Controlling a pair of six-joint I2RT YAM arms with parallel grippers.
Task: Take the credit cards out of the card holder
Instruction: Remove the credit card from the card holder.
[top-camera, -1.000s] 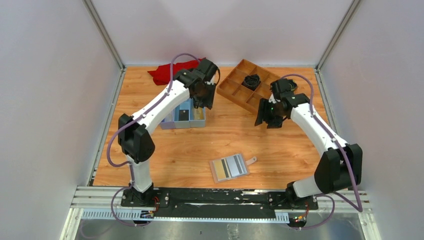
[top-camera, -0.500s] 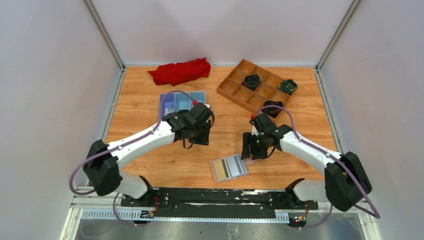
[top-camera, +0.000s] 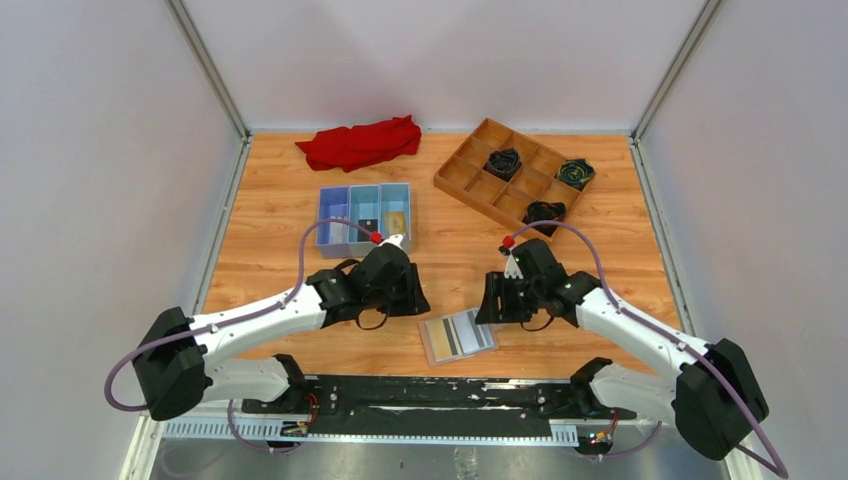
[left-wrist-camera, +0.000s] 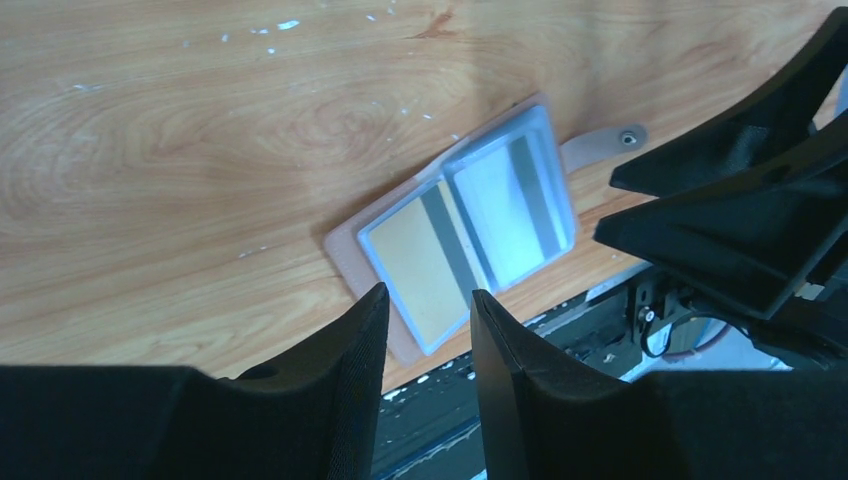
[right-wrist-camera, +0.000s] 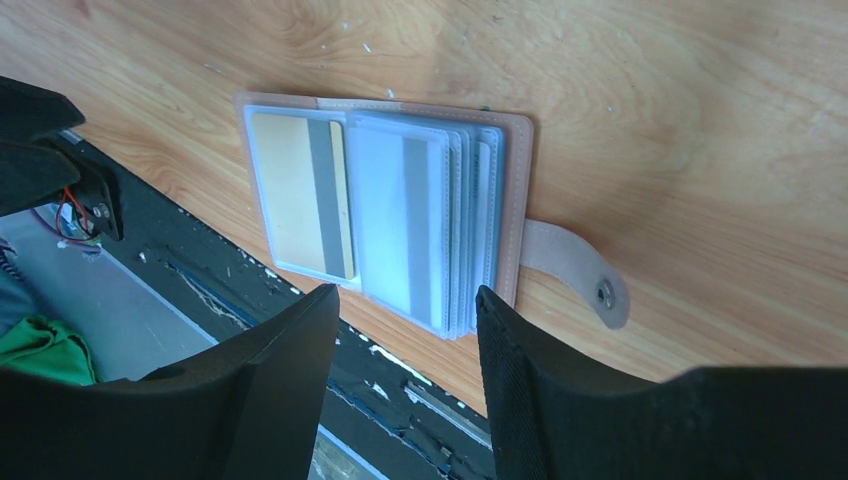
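Pinning of the card holder (top-camera: 458, 335) was advised for the narrow-gapped left tool (left-wrist-camera: 428, 300), the gold card (right-wrist-camera: 295, 195) being assigned to the wider right tool (right-wrist-camera: 407, 295), both empty.

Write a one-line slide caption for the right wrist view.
Open right gripper hovers over the open card holder, gold card and pale card showing inside.

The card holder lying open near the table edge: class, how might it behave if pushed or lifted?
The card holder looks thin and flat, so a push would probably slide it across the wooden table. Lifted by one side, its stacked clear sleeves would likely fan and flop. The snap strap would probably dangle.
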